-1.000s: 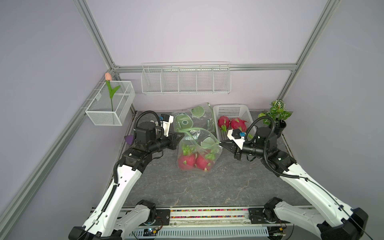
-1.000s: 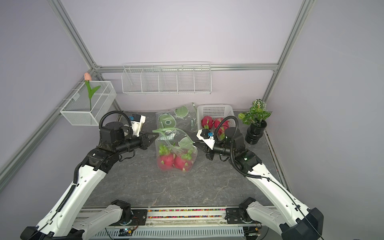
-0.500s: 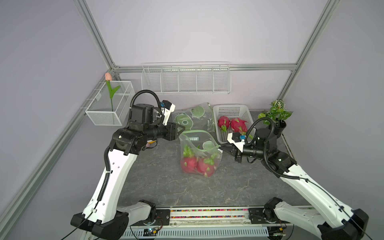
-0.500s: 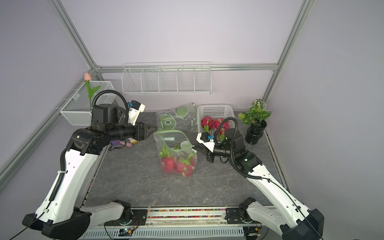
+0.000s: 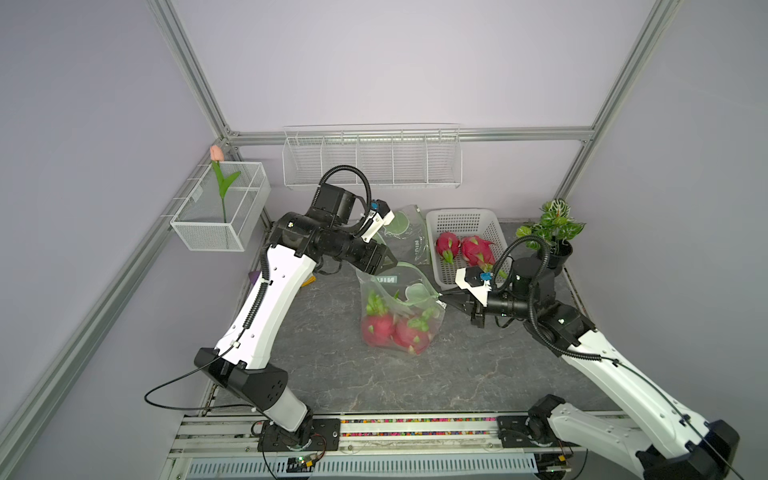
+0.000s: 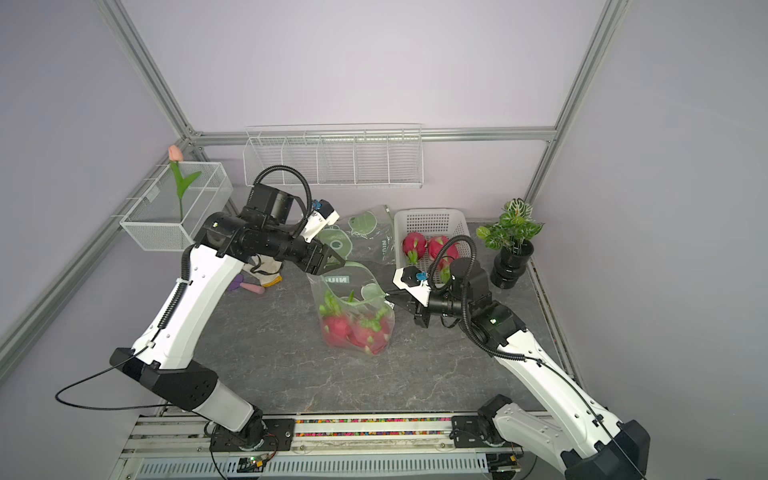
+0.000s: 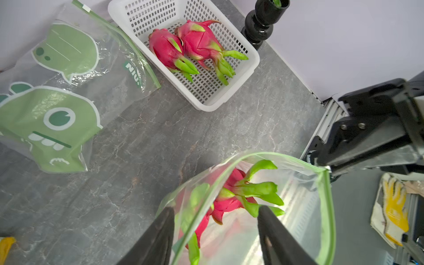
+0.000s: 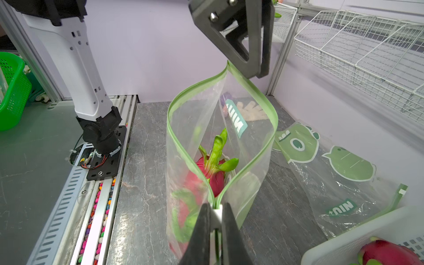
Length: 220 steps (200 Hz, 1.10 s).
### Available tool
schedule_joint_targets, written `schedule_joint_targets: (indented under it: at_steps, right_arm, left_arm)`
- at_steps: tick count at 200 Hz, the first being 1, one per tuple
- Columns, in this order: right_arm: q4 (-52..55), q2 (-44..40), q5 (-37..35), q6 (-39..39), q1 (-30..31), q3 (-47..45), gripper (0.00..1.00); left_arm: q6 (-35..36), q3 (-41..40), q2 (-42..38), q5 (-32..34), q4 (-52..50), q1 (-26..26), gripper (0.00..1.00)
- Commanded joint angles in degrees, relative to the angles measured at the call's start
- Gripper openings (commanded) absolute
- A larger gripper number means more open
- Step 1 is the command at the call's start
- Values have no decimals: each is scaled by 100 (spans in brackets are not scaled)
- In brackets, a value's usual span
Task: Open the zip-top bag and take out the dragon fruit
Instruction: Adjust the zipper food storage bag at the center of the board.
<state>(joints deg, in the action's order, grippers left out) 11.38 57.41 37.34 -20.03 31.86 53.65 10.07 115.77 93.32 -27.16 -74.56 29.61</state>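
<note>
1. Both top views are bright and evenly lit. Shadows on the bench (image 5: 332, 374) are faint and soft-edged.
2. Toward the frame edges of both top views, the straight frame posts (image 6: 137, 75) lean outward, a wide-angle stretch.
3. In the left wrist view, white sheen streaks the clear zip-top bag (image 7: 305, 202) at lower right. The left fingers (image 7: 158, 238) at the bottom edge are out of focus.
4. In the right wrist view, the right fingers (image 8: 199, 238) at the bottom are soft, and the wire shelf (image 8: 367, 57) at upper right looks sharp.

In a top view the zip-top bag (image 5: 399, 299) stands mid-frame on the table (image 5: 332, 374), dragon fruit (image 5: 378, 330) inside; upper right, a basket (image 5: 465, 214) holds two more fruit.
</note>
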Motion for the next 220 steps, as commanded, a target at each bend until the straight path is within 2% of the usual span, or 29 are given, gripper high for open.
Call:
schedule_joint_targets:
  at_steps: [1, 47, 70, 83, 99, 133, 149, 167, 192, 220]
  right_arm:
    - [-37, -132, 170, -158, -18, -76, 7]
    - [15, -175, 116, -204, -13, -96, 7]
    - [40, -209, 83, -228, -16, -100, 7]
    - [31, -229, 45, -217, -19, -122, 7]
    - [16, -256, 43, -210, -14, -142, 7]
    - [9, -274, -66, -137, -13, -153, 7]
    - [-44, -277, -149, -28, -15, -161, 7]
    - [-147, -307, -193, 91, -16, -157, 7]
    - [-323, -451, -73, 154, -21, -171, 14]
    - [-422, -586, -107, 444, -13, -112, 26]
  left_arm:
    - [595, 468, 261, 337, -286, 225, 61]
    - [1089, 763, 864, 70, -685, 564, 59]
    - [1213, 825, 1043, 8, -831, 644, 54]
    - [1148, 866, 1109, 209, -824, 646, 47]
    - [1141, 899, 1113, 134, -794, 643, 40]
    - [819, 787, 792, 399, -506, 645, 9]
    - [632, 478, 451, 524, -224, 643, 0]
    - [320, 104, 65, 646, 124, 643, 0]
    - [-142, -282, -373, 622, 304, 643, 0]
    - [-866, -835, -983, 1482, 744, 637, 0]
